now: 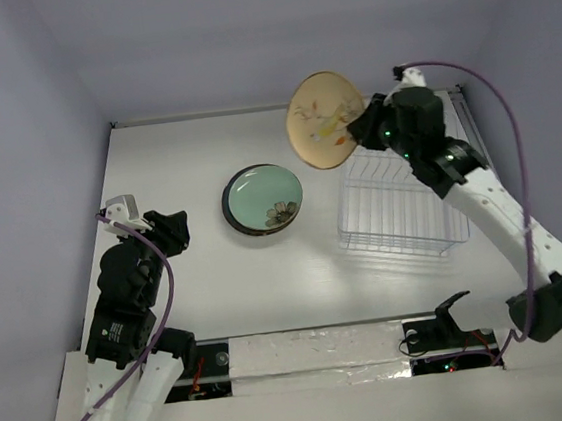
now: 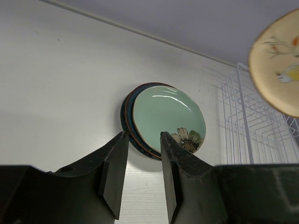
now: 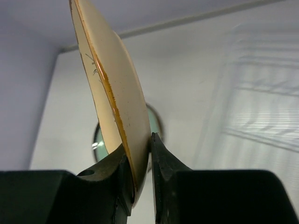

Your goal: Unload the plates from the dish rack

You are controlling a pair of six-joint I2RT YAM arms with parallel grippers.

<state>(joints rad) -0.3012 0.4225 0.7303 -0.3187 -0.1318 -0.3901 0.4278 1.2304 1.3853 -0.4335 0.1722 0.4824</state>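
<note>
My right gripper (image 1: 356, 134) is shut on the rim of the tan plate with a branch drawing (image 1: 325, 118) and holds it on edge in the air, above and left of the clear wire dish rack (image 1: 399, 204). In the right wrist view the plate (image 3: 112, 93) stands clamped between the jaws of my right gripper (image 3: 138, 156). The rack shows no plates in it. A pale green plate with a flower (image 1: 266, 197) tops a stack of darker plates on the table's middle; it also shows in the left wrist view (image 2: 166, 116). My left gripper (image 2: 142, 158) is open and empty, left of the stack.
The rack (image 2: 254, 126) stands at the right of the white table, close to the right wall. The table's back edge meets the grey wall behind the held plate. The arm bases and cables sit along the near edge.
</note>
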